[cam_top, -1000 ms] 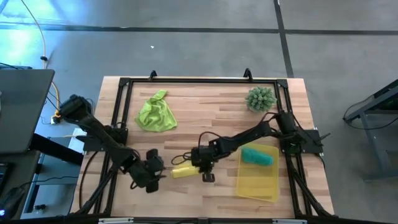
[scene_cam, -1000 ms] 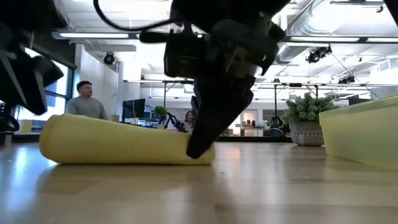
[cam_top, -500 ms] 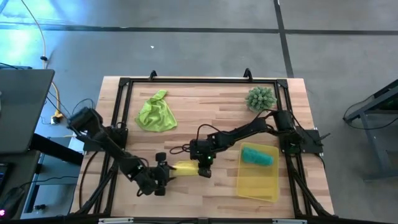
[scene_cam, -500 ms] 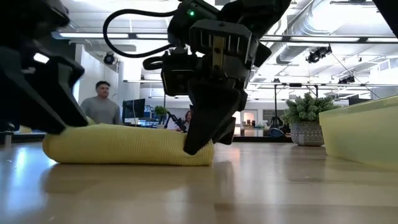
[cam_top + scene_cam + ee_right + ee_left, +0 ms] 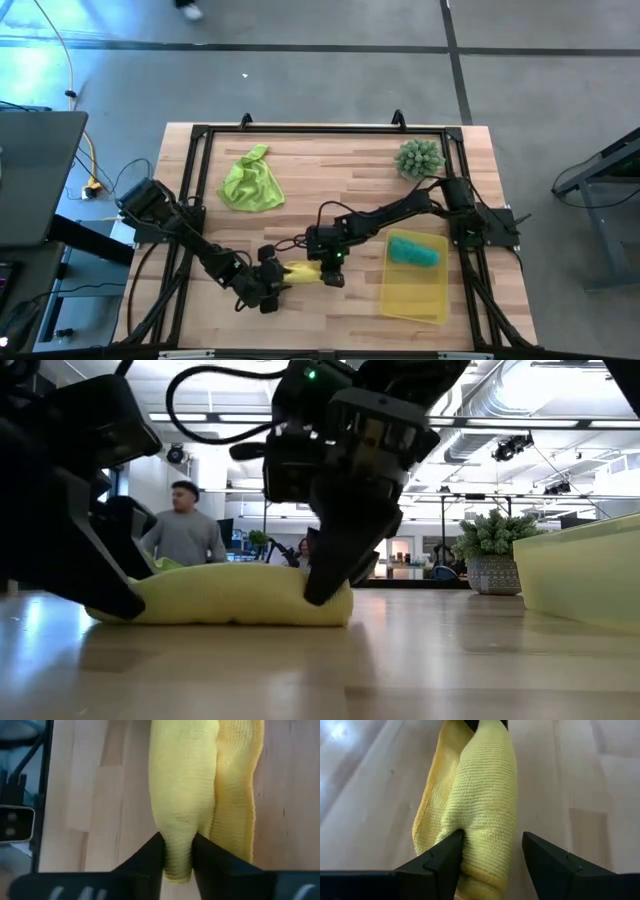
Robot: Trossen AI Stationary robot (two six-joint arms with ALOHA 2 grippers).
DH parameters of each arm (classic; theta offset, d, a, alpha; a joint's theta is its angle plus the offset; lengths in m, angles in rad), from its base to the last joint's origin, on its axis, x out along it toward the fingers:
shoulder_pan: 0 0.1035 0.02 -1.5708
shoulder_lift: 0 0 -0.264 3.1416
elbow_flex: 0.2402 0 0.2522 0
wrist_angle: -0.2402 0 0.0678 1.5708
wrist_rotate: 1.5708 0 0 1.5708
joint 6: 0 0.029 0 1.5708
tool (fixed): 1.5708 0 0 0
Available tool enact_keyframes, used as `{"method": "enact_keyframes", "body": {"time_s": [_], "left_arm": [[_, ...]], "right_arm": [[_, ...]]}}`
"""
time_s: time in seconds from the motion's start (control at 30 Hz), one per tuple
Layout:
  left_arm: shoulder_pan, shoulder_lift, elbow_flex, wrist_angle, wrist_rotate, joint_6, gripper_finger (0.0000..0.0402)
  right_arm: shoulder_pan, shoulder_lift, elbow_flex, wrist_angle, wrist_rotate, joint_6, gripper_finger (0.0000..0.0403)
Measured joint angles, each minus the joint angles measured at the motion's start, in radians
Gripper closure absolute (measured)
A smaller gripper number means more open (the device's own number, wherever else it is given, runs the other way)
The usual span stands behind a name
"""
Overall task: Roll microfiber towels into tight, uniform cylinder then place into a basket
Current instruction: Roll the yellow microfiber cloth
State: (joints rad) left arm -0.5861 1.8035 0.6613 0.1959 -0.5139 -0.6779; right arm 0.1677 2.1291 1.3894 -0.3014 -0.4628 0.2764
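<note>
Yellow towel (image 5: 300,272) lies between both low end effectors.

The wooden table (image 5: 330,170) (black-framed) bears towels, basket (image 5: 413,290) and plant (image 5: 418,158).

Yellow towel (image 5: 485,805): knitted, finely ribbed cloth, matt, fuzzy at the loose edge; soft enough to dent where the dark fingers (image 5: 145,857) press it.

Table (image 5: 330,180): pale wood planks, visible grain, smooth with a low sheen; reflects light in the low view.

Table frame (image 5: 300,129), upper centre of the high view: black metal rails, matt.

Basket (image 5: 415,290), lower right: translucent yellow plastic, smooth, slightly glossy.

Teal towel (image 5: 413,251): nubby cloth, matt.

Lime green towel (image 5: 250,183), upper left: crumpled soft cloth, matt.

Fingers (image 5: 440,862): dark, smooth, matt, plastic-looking.

Plant (image 5: 418,158): spiky, rough surface.
</note>
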Motion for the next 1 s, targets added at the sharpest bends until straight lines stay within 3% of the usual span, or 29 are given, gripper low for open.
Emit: {"method": "enact_keyframes", "body": {"time_s": [0.23, 0.53, 0.7, 0.8, 1.0], "left_arm": [[-0.001, -0.009, 0.000, -0.001, 0.034, -0.150, 0.0206], [0.011, -0.010, 0.001, -0.018, 0.033, -0.292, 0.0206], [0.024, -0.010, 0.000, -0.014, 0.036, -0.310, 0.0206], [0.030, -0.010, 0.000, -0.012, 0.038, -0.311, 0.0206], [0.032, -0.011, -0.001, -0.008, 0.039, -0.332, 0.0206]], "right_arm": [[0.012, -0.066, -0.001, -0.035, 0.051, -0.185, 0.0265], [0.219, -0.121, 0.002, -0.045, 0.568, -0.448, 0.0272], [0.333, -0.112, 0.002, -0.023, 0.815, -0.486, 0.0280], [0.357, -0.112, 0.002, 0.000, 0.880, -0.430, 0.0281], [0.354, -0.068, 0.003, 0.038, 0.871, -0.417, 0.0281]]}}
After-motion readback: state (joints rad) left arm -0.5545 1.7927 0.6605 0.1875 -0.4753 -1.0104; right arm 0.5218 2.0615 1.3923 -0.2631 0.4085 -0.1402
